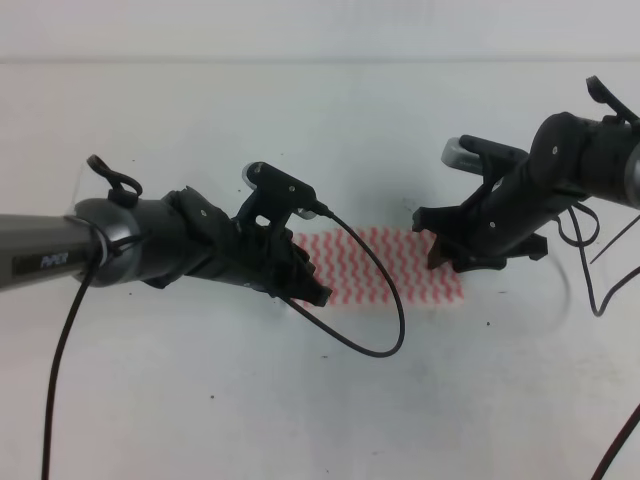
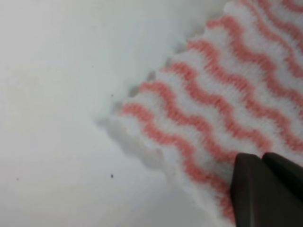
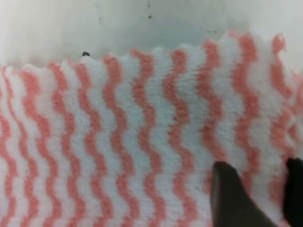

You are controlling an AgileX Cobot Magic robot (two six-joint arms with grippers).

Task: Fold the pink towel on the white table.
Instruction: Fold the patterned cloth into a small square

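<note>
The pink towel (image 1: 390, 265) lies flat on the white table (image 1: 300, 400) as a wide strip with wavy pink and white stripes. My left gripper (image 1: 318, 293) is low over its left end. In the left wrist view its dark fingers (image 2: 251, 189) are pressed together, so the gripper (image 2: 262, 158) is shut, with the tips on the towel (image 2: 213, 94) near a corner. Whether cloth is pinched does not show. My right gripper (image 1: 440, 262) hangs over the right end. It stands open (image 3: 257, 163), with striped towel (image 3: 142, 142) showing between the fingertips.
A black cable (image 1: 375, 300) loops from the left arm across the towel's front edge. Small dark specks (image 1: 212, 397) dot the table. The table's far edge (image 1: 320, 60) runs along the top.
</note>
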